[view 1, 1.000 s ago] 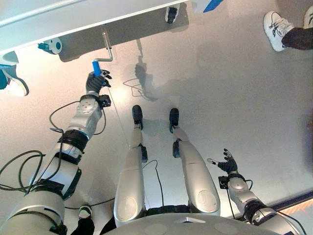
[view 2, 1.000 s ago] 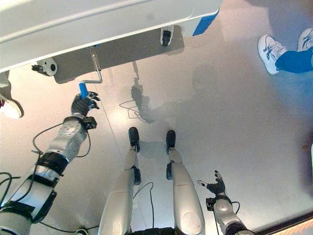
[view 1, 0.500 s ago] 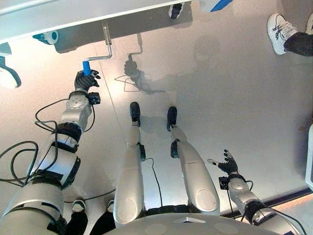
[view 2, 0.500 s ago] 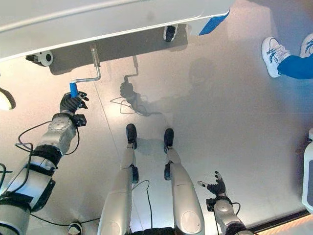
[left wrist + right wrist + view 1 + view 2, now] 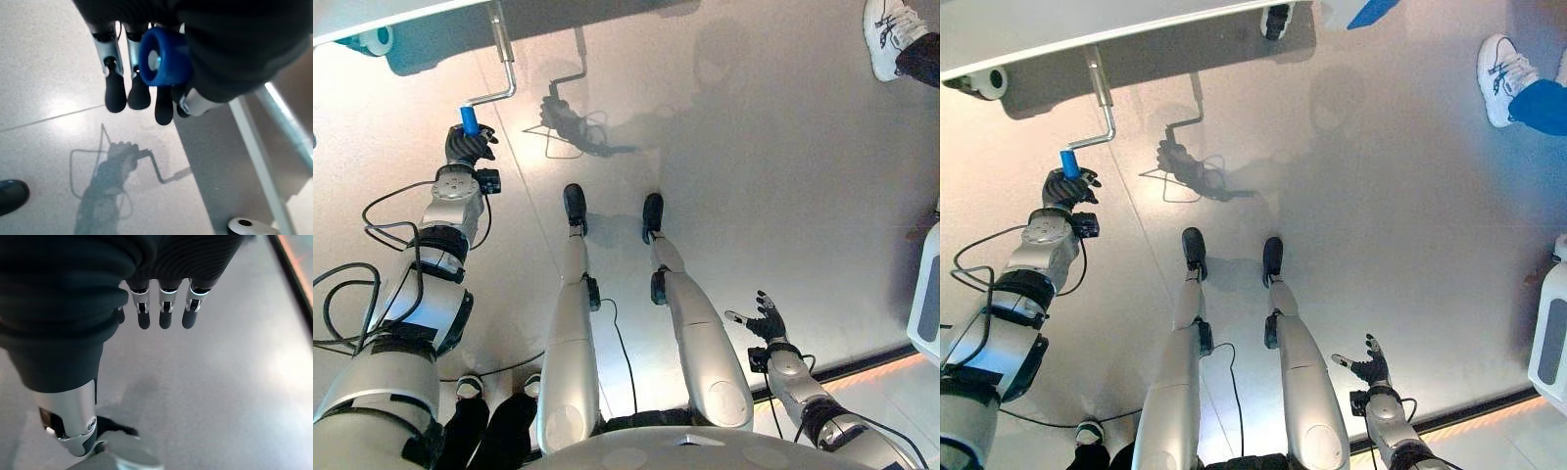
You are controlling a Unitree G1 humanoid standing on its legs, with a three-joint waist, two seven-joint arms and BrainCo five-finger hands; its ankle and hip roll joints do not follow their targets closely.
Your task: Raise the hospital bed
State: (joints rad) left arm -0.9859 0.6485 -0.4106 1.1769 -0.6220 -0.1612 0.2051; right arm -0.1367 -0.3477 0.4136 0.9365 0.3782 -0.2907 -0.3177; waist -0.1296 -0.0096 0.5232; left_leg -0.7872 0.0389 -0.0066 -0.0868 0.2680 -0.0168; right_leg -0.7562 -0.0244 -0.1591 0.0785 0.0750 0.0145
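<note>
Crank handle: the blue grip [image 5: 469, 118] sits at the free end of a bent metal crank [image 5: 502, 59] that runs up under the edge of the hospital bed [image 5: 1058, 29], at the far left of what you see from the head.
Bed: its pale frame crosses the far edge of the scene, with a caster wheel [image 5: 989, 80] just beside the crank's root and another [image 5: 1275, 18] further along.
Left hand: your left hand [image 5: 467, 145] is curled round the blue grip; from the wrist camera the grip's round end [image 5: 164, 56] pokes out between the cover and the dark fingertips [image 5: 116, 93], so the hold looks firm.
Right hand: your right hand [image 5: 765, 321] hangs low by the right leg with fingers spread, holding nothing, well apart from the bed.
Step in hand: you appear to be turning the crank, not reaching for it.
Next move: carry the grip round in a full circle about the crank's shaft, wrist loose enough to follow the arc without the grip slipping out.
Watch: whether the bed is actually rising cannot be told from here.
Bystander: a person's white shoe [image 5: 1505, 78] stands on the floor [image 5: 783, 176] far to the right, clear of the crank.
</note>
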